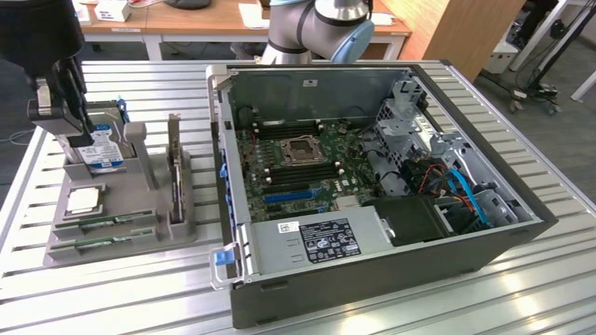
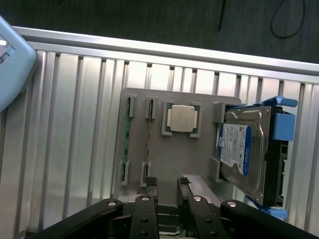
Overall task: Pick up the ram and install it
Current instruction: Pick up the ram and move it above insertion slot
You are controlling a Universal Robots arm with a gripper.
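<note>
Okay, open PC case (image 1: 391,279) on slatted table (image 1: 531,296), power-supply label (image 1: 322,241) unreadable. Gray holder (image 2: 194,154) at the exterior view's left carries hard drive (image 1: 100,153), blue-white label unreadable, and two ram sticks (image 1: 102,222) slotted at its near end. Gripper (image 2: 168,183) slightly open, empty, above holder.

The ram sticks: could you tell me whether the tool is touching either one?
Apart. The exterior view shows the tool up beside the hard drive, well clear of both ram sticks lying in the holder.
</note>
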